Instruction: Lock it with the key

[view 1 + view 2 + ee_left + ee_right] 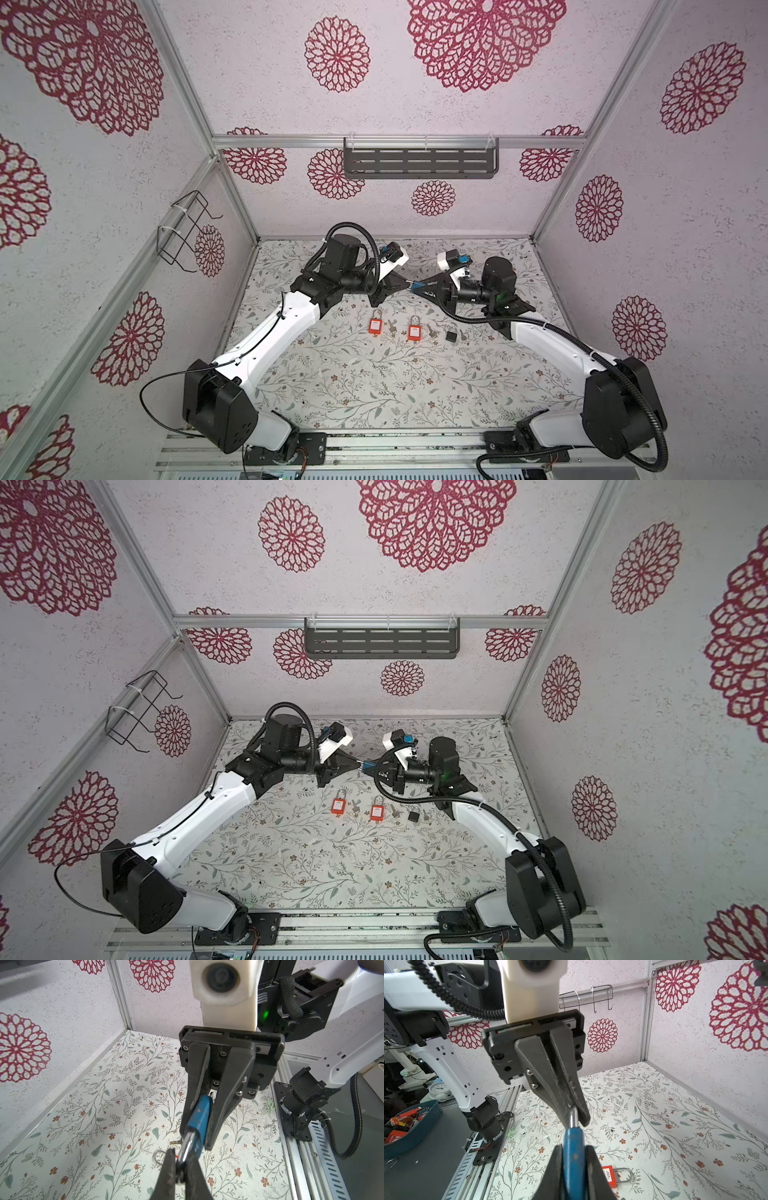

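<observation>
Over the floral tabletop (374, 386) both arms meet in mid-air. The right end effector (197, 1136) is clamped on the body of the blue padlock (199, 1118). The left end effector (181, 1155), facing it, pinches the steel shackle (187, 1147). The lock's long axis runs level from one to the other, so closing looks like a push along that line. Casing scuffed, shackle bright; whether it's seated, I can't tell. Loose keys (390, 328) lie well below, beside orange padlocks (375, 325).
</observation>
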